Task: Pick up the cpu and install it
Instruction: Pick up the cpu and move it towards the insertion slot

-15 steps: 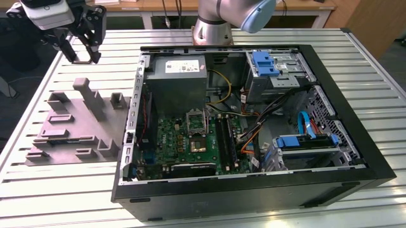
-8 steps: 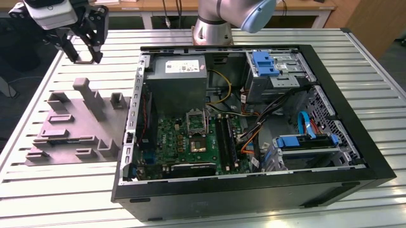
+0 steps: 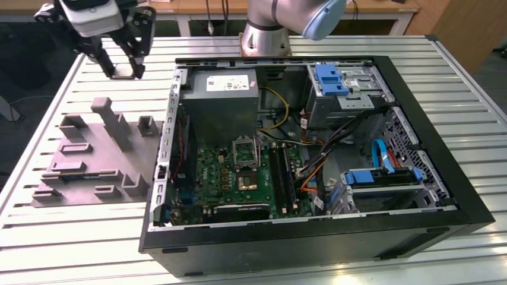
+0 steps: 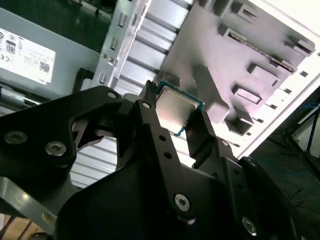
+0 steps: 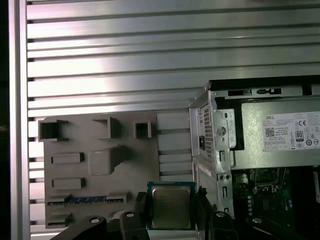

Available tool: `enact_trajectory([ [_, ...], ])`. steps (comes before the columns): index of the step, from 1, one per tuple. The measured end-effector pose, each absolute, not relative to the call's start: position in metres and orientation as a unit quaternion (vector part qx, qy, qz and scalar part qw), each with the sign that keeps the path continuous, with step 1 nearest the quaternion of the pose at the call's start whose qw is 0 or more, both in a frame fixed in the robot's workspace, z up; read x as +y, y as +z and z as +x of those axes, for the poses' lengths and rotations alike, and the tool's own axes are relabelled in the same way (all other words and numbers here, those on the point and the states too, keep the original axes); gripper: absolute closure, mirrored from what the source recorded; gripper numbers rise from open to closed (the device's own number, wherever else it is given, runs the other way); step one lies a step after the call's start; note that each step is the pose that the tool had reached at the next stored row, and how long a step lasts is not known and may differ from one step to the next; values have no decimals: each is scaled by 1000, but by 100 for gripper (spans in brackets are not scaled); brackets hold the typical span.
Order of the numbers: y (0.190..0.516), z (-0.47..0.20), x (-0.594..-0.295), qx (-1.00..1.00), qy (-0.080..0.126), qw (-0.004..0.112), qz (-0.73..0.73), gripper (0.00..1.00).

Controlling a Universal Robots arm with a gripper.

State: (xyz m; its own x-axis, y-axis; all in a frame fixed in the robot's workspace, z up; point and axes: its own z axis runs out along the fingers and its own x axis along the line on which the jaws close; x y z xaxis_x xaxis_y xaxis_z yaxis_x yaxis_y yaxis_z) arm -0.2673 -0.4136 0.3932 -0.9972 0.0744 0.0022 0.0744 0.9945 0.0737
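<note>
The cpu [image 5: 171, 202], a small square chip with a silvery top and a green rim, sits clamped between my black fingers [image 5: 141, 205] in both wrist views. My gripper [image 3: 125, 72] hangs shut on the cpu [image 4: 172, 102], high above the slatted table at the exterior view's left, beyond the grey moulded tray [image 3: 87, 160]. The metal-framed socket [image 3: 246, 178] lies on the green motherboard inside the open computer case, to the exterior view's right of and nearer than the gripper. Its hinged frame [image 3: 244, 152] appears raised.
The black computer case [image 3: 443, 172] lies on its side with the panel off. Inside are a grey power supply [image 3: 225, 101], blue drive bays [image 3: 333, 80] and loose cables [image 3: 317, 160]. The case wall [image 3: 168, 148] stands between tray and motherboard. The arm's base [image 3: 265, 35] stands behind the case.
</note>
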Motion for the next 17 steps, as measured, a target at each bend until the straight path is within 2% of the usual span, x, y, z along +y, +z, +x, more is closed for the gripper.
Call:
enact_trajectory([
  [17,391,-190,-414,999,37,0,37,52],
])
